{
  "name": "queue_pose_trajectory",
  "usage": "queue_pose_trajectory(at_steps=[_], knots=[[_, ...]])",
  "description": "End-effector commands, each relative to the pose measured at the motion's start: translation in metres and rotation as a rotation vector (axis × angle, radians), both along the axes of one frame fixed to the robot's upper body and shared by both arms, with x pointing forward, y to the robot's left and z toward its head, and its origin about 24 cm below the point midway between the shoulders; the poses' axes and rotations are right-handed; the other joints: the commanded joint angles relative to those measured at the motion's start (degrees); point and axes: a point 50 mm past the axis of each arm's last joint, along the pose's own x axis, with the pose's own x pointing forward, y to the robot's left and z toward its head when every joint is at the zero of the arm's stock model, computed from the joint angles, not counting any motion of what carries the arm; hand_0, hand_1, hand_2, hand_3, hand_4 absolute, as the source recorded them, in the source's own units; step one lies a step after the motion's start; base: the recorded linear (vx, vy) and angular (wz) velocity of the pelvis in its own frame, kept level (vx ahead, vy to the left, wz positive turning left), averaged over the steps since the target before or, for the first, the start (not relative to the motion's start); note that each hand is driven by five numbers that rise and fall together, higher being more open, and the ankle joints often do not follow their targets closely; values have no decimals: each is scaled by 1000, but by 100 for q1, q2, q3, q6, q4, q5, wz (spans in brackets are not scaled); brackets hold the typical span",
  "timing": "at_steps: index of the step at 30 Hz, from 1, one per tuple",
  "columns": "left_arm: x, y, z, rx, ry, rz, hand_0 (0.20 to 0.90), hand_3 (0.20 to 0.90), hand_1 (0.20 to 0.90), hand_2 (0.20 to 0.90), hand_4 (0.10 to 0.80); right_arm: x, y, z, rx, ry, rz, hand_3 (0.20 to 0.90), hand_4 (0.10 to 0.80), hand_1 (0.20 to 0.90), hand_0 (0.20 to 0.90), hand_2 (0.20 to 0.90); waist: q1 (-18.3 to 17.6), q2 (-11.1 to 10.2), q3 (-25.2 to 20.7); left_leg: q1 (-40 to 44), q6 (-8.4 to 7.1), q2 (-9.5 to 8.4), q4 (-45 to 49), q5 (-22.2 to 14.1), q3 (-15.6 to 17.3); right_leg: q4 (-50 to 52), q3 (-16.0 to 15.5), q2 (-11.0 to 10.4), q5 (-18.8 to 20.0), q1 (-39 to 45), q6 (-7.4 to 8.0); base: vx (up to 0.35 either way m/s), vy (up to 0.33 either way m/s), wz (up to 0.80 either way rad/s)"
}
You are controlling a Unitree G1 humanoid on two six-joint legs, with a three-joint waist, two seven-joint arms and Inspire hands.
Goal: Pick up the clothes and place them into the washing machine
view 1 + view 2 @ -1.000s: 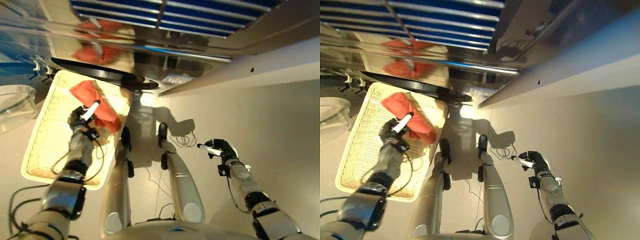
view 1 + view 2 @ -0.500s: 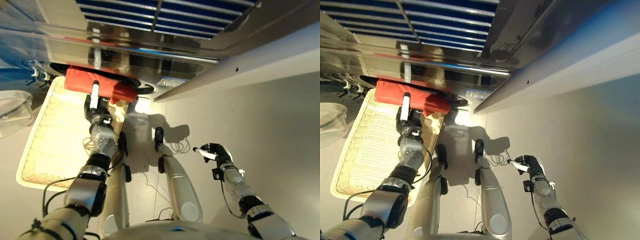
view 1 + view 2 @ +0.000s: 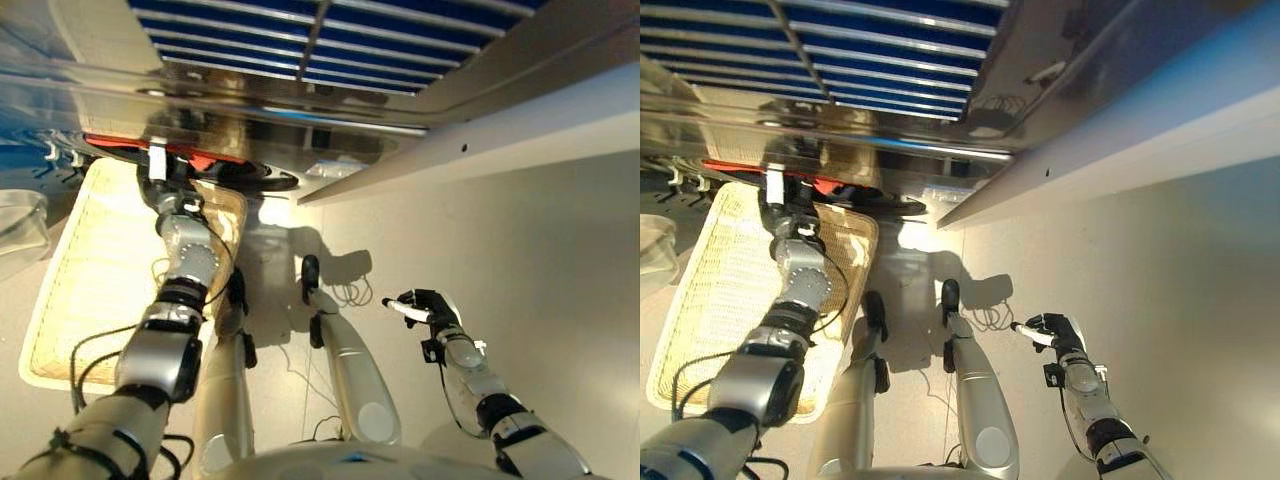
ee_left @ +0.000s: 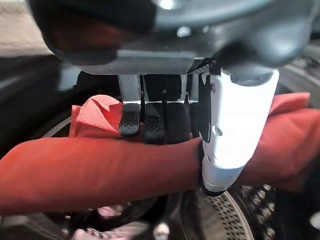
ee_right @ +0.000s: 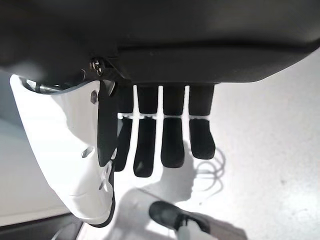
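Observation:
A red cloth (image 3: 205, 160) lies across the dark rim of the washing machine's opening (image 3: 255, 180). My left hand (image 3: 163, 192) is shut on it at the rim. In the left wrist view the cloth (image 4: 100, 170) is pinched between the fingers (image 4: 131, 120) and the white-covered thumb, above the perforated drum (image 4: 240, 215). Some pale pink cloth (image 4: 107, 236) shows down in the drum. The wicker basket (image 3: 80, 270) lies below my left arm. My right hand (image 3: 425, 305) hangs open and empty over the floor at the lower right, and it also shows in the right wrist view (image 5: 165, 135).
The machine's shiny metal front (image 3: 300, 100) runs across the top. A clear round door (image 3: 15, 225) stands at the far left beside the basket. A pale wall panel (image 3: 500, 140) slants in from the right above the light floor (image 3: 520, 250).
My left hand has lifted the red cloth out of the basket and carried it up to the machine's opening. The view has shifted a little. My right hand has stayed put.

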Motion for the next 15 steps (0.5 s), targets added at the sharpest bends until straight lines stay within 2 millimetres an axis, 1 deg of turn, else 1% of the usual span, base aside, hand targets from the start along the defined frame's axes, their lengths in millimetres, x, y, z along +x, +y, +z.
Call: queue_pose_trajectory(at_steps=[1, 2, 3, 6, 7, 10, 11, 12, 15], knots=[[7, 25, 60, 84, -170, 89, 200, 200, 200, 200, 300, -20, -32, 2, -82, 18, -42, 900, 800, 900, 900, 900, -37, -52, -310, -418, -376, 36, 525, -534, -263, -278, -96, 121, 232, 74, 77, 0, 0, 0], [7, 29, 65, 90, -172, 102, 200, 200, 200, 200, 300, -20, -33, 2, -80, 18, -43, 900, 800, 900, 900, 900, -57, -58, -319, -436, -377, 44, 537, -537, -259, -279, -91, 127, 239, 56, 79, 5, 1, -6], [8, 34, 76, 107, -185, 119, 200, 200, 200, 200, 300, -19, -33, 4, -81, 14, -37, 900, 800, 900, 900, 900, -95, -88, -337, -454, -385, 68, 535, -533, -248, -289, -85, 135, 256, 38, 90, 2, -2, -12], [8, 40, 82, 126, -184, 133, 200, 200, 200, 200, 300, -19, -34, 4, -79, 11, -40, 900, 800, 900, 900, 900, -120, -121, -343, -486, -389, 88, 554, -530, -243, -300, -82, 141, 275, 12, 96, 10, -9, -10], [7, 48, 87, 149, -171, 151, 200, 200, 200, 200, 300, -21, -36, 3, -78, 18, -39, 900, 800, 900, 900, 900, -154, -142, -357, -515, -388, 103, 571, -537, -242, -315, -67, 155, 295, -5, 96, 0, 0, 0], [7, 50, 92, 158, -172, 158, 200, 200, 200, 200, 300, -21, -36, 3, -76, 20, -41, 900, 800, 900, 900, 900, -176, -164, -379, -541, -393, 115, 589, -542, -228, -333, -60, 160, 312, -19, 94, 6, -3, -1], [7, 52, 92, 172, -162, 160, 406, 406, 406, 406, 447, -21, -36, 3, -75, 19, -41, 900, 800, 900, 900, 900, -186, -165, -396, -545, -396, 121, 583, -540, -229, -357, -58, 162, 325, -20, 97, 0, 0, 0], [6, 55, 93, 172, -154, 164, 900, 900, 900, 900, 800, -22, -37, 3, -75, 24, -40, 900, 800, 900, 900, 900, -197, -152, -417, -541, -400, 126, 562, -537, -226, -383, -49, 167, 333, -24, 98, 0, 0, 0], [8, 54, 92, 172, -150, 149, 900, 900, 900, 900, 800, -22, -37, 3, -75, 24, -38, 900, 800, 900, 900, 900, -210, -142, -436, -538, -404, 125, 535, -525, -211, -418, -40, 171, 349, -24, 98, 4, 1, -1]])
